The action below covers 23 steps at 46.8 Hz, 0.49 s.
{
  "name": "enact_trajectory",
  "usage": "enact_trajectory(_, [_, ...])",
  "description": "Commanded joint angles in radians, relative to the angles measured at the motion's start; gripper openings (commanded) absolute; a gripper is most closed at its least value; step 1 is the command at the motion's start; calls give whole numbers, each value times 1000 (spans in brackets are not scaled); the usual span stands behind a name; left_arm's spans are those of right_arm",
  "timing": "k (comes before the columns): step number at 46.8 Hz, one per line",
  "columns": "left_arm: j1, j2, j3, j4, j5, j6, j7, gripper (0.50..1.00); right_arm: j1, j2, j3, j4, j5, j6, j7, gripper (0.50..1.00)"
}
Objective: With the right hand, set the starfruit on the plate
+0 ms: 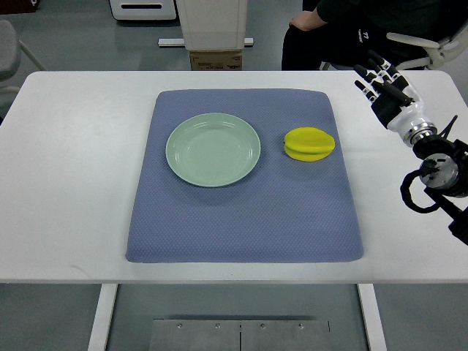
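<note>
1. Worktop (66,183): white, with a blue-grey mat (241,219) laid flat across its middle.
2. Plate (213,150): pale green, round, sits on the mat's upper left part. Nothing is on it.
3. Starfruit (310,143): yellow, ridged, lies on the mat just to the right of the plate. A narrow strip of mat shows between the two, so they do not touch. It is on its side, ridges running left to right.
4. Right hand (382,79): comes in from the picture's right edge and hangs over the bare white worktop at the far right corner, off the mat. Dark fingers (374,70) are stretched out and slightly spread, pointing toward the upper left. It holds nothing.
5. Right hand versus starfruit: well apart. The hand is up and to the right of the fruit, past the mat's right edge.
6. Right wrist and forearm: white wrist section, then black joints with a loop of black cable (418,194) hanging beside them near the right edge.
7. Left arm: not visible anywhere in the picture.
8. Background: a person (344,33) in dark clothes sits behind the worktop's far edge at upper right. A cardboard box (216,59) sits on the floor beyond the far edge, near the middle.
9. Task state: starfruit not yet on the plate, untouched.
</note>
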Motion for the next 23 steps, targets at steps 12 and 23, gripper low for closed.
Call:
enact_trajectory(12, [1, 0, 1, 0, 0, 0, 0, 1000, 91, 100, -8, -235, -12, 4, 1, 1000])
enact_trajectory(23, [-1, 0, 1, 0, 0, 0, 0, 1000, 92, 124, -6, -298, -12, 8, 4, 1000])
